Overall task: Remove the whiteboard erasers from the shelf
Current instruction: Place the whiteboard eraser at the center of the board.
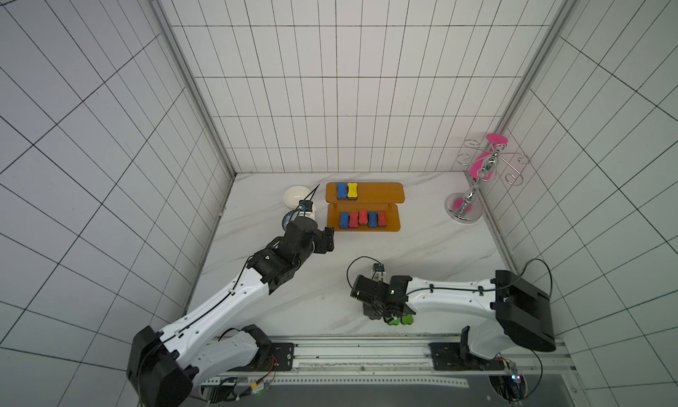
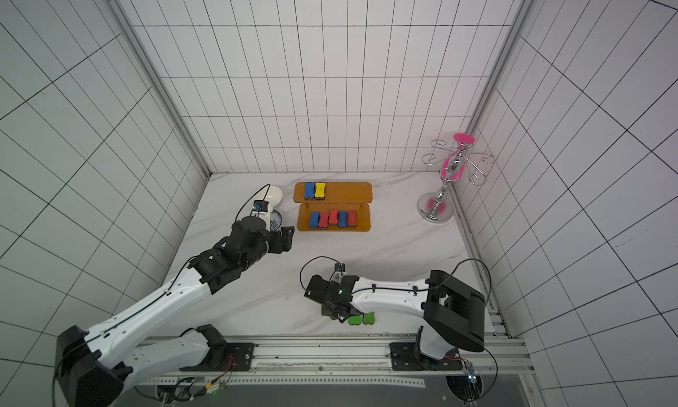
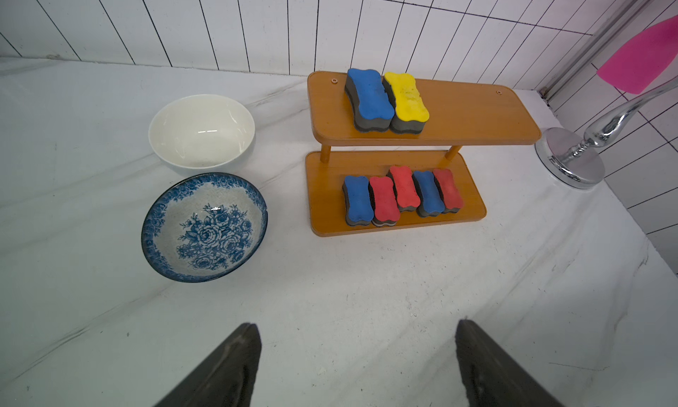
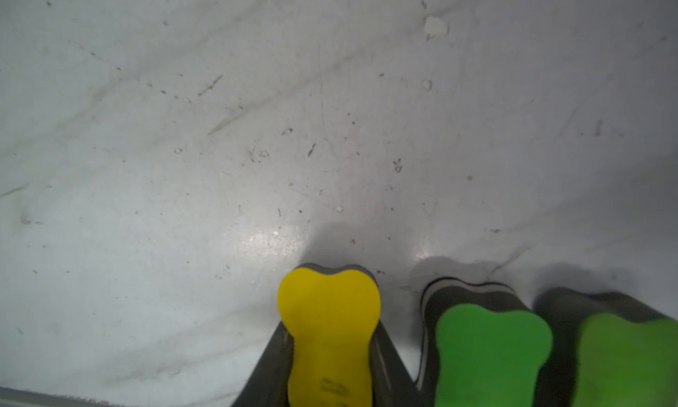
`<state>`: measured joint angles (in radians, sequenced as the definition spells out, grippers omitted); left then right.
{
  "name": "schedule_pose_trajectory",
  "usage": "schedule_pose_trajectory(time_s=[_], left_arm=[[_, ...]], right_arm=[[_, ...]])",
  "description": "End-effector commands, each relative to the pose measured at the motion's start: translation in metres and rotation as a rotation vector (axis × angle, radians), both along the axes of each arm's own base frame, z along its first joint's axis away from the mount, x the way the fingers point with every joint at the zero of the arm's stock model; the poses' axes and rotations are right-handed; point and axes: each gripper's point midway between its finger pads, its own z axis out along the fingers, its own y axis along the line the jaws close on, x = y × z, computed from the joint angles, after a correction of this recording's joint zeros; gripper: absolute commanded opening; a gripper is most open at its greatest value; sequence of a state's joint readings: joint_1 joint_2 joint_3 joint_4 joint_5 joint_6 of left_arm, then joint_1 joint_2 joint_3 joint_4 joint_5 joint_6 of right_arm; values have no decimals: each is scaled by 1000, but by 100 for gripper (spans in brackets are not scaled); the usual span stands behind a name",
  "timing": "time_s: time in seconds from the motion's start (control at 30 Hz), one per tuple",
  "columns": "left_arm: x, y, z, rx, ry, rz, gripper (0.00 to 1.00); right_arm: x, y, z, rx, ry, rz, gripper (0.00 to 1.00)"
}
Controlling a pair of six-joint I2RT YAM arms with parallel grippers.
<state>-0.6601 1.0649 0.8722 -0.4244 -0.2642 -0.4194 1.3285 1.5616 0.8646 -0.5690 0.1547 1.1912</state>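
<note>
Your right hand (image 4: 330,372) clamps a yellow eraser (image 4: 328,313) low over the tabletop (image 4: 183,148) beside two greens (image 4: 491,350), probably to set it down. Your left hand (image 3: 358,326), released, faces the shelf (image 3: 477,119) holding seven erasers (image 3: 403,196).

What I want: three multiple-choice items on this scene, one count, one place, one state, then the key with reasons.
1. How many erasers lie on the lower board of the shelf? A three; B five; C seven.
2. Where do the two green erasers lie? A on the shelf's upper board; B on its lower board; C on the table by the right arm.
3. What state is the right pincer in? A shut on a yellow eraser; B open and empty; C shut on a blue eraser.
Key: 1 B, two blue and three red show there; 2 C, both top views show them on the table; 3 A, its fingers press both sides of the yellow eraser.
</note>
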Motion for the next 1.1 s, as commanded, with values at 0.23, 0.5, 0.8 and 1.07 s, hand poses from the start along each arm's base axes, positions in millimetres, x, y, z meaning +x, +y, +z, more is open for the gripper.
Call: schedule_pose_trajectory(time_s=[0.23, 0.5, 0.8, 1.07], left_arm=[[-5, 4, 0, -7, -7, 1, 87], [-4, 2, 4, -15, -14, -2, 87], [-3, -3, 3, -22, -4, -18, 87], [-4, 0, 5, -14, -9, -12, 87]], right_arm=[[-12, -15, -8, -51, 16, -23, 40], [-9, -14, 1, -43, -12, -15, 44], [-6, -14, 13, -64, -64, 12, 42], [-9, -12, 6, -57, -39, 14, 38]])
